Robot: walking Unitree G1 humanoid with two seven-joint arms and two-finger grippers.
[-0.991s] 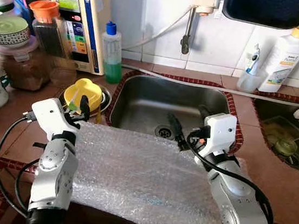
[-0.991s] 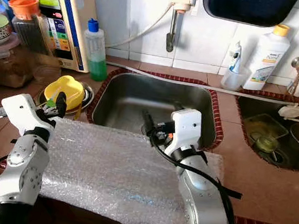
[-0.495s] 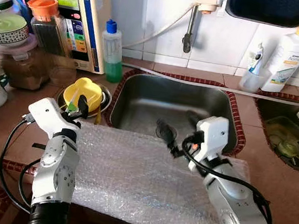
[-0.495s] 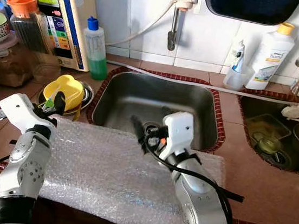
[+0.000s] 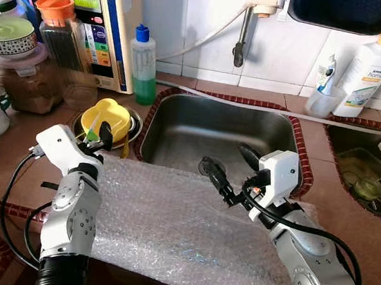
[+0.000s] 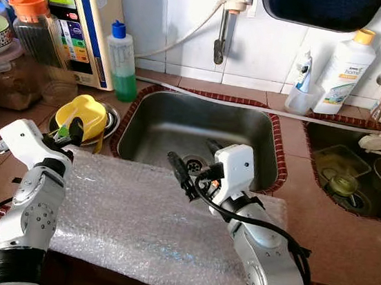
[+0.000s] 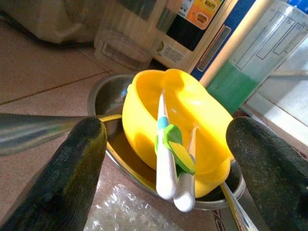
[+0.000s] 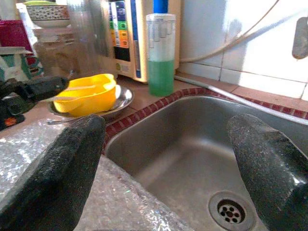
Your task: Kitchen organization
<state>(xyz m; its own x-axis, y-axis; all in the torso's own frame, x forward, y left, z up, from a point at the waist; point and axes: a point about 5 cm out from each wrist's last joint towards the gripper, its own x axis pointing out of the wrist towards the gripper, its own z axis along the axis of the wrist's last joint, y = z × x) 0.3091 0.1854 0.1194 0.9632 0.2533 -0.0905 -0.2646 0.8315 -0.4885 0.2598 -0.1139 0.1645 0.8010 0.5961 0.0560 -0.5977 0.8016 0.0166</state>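
1. Yellow bowl [image 7: 192, 125] sits in a steel dish [image 5: 133, 125] left of the sink [image 5: 179, 124], holding 2 white-handled utensils [image 7: 166, 159].
2. Bubble wrap [image 5: 179, 231] covers the bench; its near edge is cut off.
3. Left hand [image 5: 100, 138], fingers apart, faces the bowl.
4. Right hand [image 5: 232, 172], released, has moved slightly since 0.5 s ago.

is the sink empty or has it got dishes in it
Empty: the sink shows a bare steel floor and open drain.

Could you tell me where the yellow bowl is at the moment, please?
The yellow bowl sits in a metal dish on the counter left of the sink, just ahead of the open left gripper and below the green bottle.
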